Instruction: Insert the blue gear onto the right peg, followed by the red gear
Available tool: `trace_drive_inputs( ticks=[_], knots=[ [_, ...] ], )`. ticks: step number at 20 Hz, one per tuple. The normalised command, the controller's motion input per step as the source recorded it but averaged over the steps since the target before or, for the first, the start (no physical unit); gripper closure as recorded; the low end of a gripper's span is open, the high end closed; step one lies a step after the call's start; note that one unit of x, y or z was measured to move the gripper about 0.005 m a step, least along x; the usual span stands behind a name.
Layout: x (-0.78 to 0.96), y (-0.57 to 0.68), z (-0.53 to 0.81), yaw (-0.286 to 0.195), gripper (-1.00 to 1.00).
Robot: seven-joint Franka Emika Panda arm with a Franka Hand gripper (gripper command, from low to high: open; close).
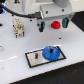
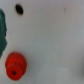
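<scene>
The blue gear (image 1: 51, 52) lies flat on the grey black-bordered plate (image 1: 35, 59), on the end toward the exterior view's right. The right peg pokes up through the gear's hub. The red gear (image 1: 56, 23) sits on the white table farther back, directly under the white hand. My gripper (image 1: 54, 24) hangs over it with a dark finger on either side, open and holding nothing. In the wrist view the red gear (image 2: 15, 66) lies on the white surface and a finger shows at the left edge.
A beige block-like fixture (image 1: 18, 27) stands at the exterior view's left, with a black cable arching above it. A dark hole (image 2: 19, 8) and a teal shape (image 2: 2, 27) show in the wrist view.
</scene>
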Motion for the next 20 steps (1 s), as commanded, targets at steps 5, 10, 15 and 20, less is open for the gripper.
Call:
trace_drive_inputs(
  ticks=[5, 10, 15, 20],
  knots=[
    [-0.57, 0.42, -0.02, 0.000, -1.00],
    [-0.44, 0.48, -0.06, 0.000, -1.00],
    [-0.47, 0.38, -0.13, 0.000, -1.00],
    [-0.39, 0.25, -0.35, 0.000, -1.00]
  ],
)
